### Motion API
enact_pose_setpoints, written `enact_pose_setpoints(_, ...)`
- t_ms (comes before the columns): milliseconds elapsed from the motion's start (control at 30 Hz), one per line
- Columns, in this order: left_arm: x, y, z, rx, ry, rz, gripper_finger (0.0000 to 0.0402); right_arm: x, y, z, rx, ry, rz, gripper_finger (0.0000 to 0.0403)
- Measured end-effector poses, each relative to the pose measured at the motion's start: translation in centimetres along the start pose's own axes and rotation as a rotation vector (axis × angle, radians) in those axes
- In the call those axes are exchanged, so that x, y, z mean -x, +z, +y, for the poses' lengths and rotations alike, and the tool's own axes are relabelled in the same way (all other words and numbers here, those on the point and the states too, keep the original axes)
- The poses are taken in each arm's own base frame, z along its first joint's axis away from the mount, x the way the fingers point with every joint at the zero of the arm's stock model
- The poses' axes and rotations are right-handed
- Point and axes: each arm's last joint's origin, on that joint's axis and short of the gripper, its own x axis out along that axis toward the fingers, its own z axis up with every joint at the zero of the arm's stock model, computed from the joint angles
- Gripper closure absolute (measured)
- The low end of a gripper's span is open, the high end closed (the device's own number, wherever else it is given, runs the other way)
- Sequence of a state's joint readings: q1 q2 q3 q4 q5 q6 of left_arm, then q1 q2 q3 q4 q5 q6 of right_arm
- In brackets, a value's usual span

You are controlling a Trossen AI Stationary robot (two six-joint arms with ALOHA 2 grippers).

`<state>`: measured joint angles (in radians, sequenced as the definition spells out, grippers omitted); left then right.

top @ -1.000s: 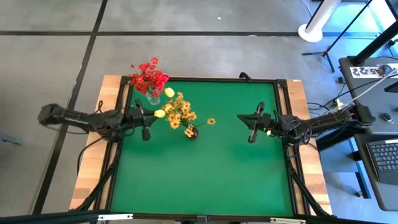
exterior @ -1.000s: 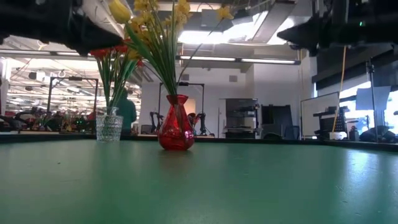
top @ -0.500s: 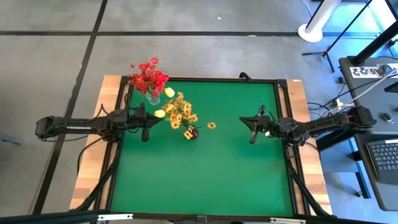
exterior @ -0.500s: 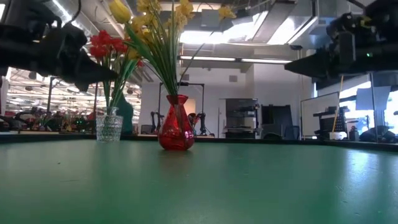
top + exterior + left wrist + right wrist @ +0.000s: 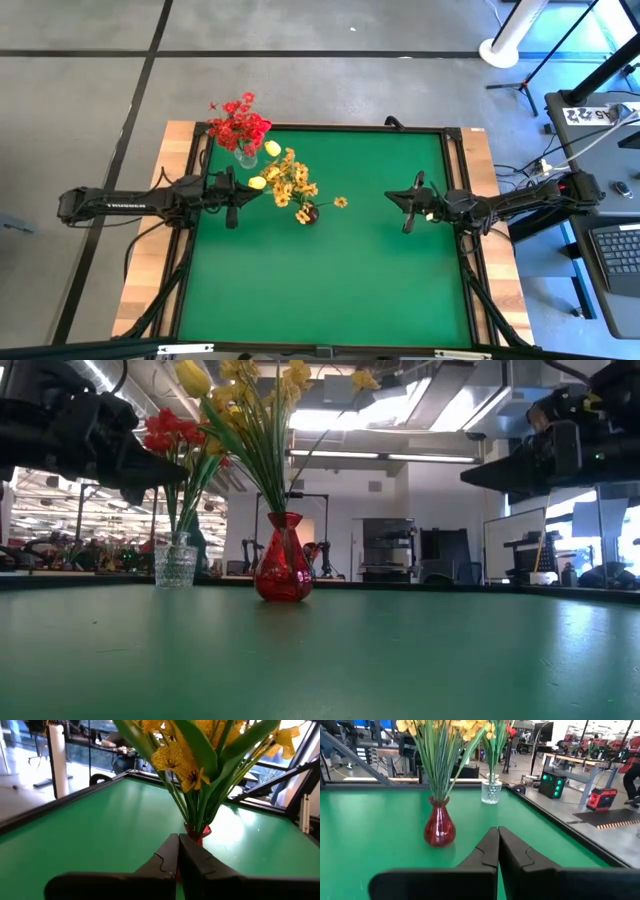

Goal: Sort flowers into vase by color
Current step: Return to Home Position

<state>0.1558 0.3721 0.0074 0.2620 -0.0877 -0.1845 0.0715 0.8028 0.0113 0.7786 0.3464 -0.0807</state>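
Note:
The yellow flowers (image 5: 288, 182) stand with their stems in a red vase (image 5: 283, 560) left of the table's middle; the red vase (image 5: 439, 826) also shows in the right wrist view. The red flowers (image 5: 238, 125) stand in a clear glass vase (image 5: 176, 563) near the far left corner. My left gripper (image 5: 232, 202) hovers shut just left of the red vase, above the table, holding nothing. My right gripper (image 5: 408, 207) hovers shut over the table's right part, holding nothing.
The green table top (image 5: 330, 280) has a raised dark frame (image 5: 460, 160) around it. Wooden side strips (image 5: 140, 290) flank it. The near half of the table (image 5: 330, 660) holds no objects. Equipment stands in the room behind.
The left arm has stretched out level and its gripper has dropped a little beside the yellow flowers. The right gripper has drawn back slightly toward the table's right edge. The vases and flowers have stayed in place.

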Motion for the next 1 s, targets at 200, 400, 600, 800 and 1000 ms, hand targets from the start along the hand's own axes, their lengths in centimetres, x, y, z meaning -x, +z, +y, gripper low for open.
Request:
enact_pose_setpoints(200, 0.0, -0.2, -0.1, 0.074, -0.028, 0.026, 0.0398, 0.3, 1.3, 0.2, 0.037, 0.111, -0.133, 0.0398)
enact_pose_setpoints(400, 0.0, -0.2, -0.1, 0.077, -0.044, 0.027, 0.0399, 1.5, 1.2, -0.9, 0.112, -0.082, -0.063, 0.0398)
enact_pose_setpoints(600, 0.0, -0.2, -0.1, 0.069, -0.025, 0.022, 0.0400, 3.2, 1.3, -1.4, 0.097, -0.062, -0.060, 0.0398)
enact_pose_setpoints(800, 0.0, -0.2, 0.0, 0.045, -0.018, 0.020, 0.0400, 4.6, 1.0, -1.7, 0.059, -0.001, -0.068, 0.0398)
enact_pose_setpoints(1000, 0.0, -0.1, 0.0, 0.021, 0.008, 0.014, 0.0400, 4.8, 1.0, -1.5, 0.088, 0.111, -0.090, 0.0398)
